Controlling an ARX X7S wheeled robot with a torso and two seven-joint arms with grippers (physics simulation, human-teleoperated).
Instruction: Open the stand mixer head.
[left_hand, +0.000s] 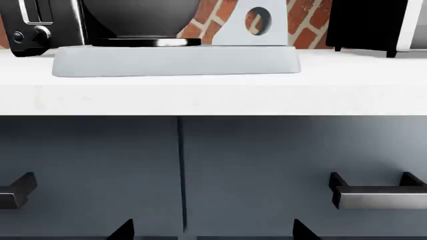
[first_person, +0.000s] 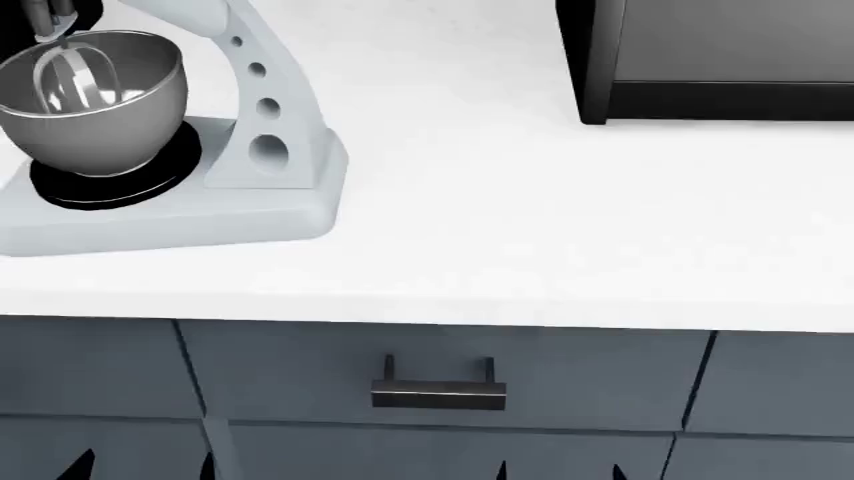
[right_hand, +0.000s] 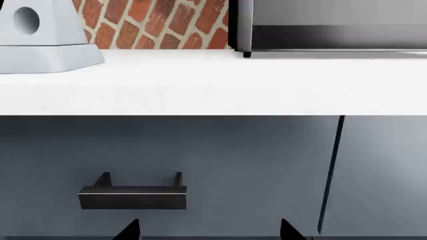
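Grippers: only dark fingertips showing, aperture untellable | pale grey-white rounded stand mixer head sitting at 11 o'clock | risk: blind reach knocking shiny steel bowl.

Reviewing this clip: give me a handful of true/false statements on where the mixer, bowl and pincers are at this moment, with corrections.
1. The steel mixing bowl sits on the stand mixer's base. True.
2. A pincer is gripping the stand mixer head. False: no pincer is at the head; only dark fingertip points show at the bottom edges of the views, down by the drawers.
3. A beater hangs inside the bowl. True.
4. The mixer stands on the floor. False: it stands on the white countertop.
5. The drawer handle lies below the counter edge. True.
6. The wall behind the counter is plain white tile. False: it is red brick.
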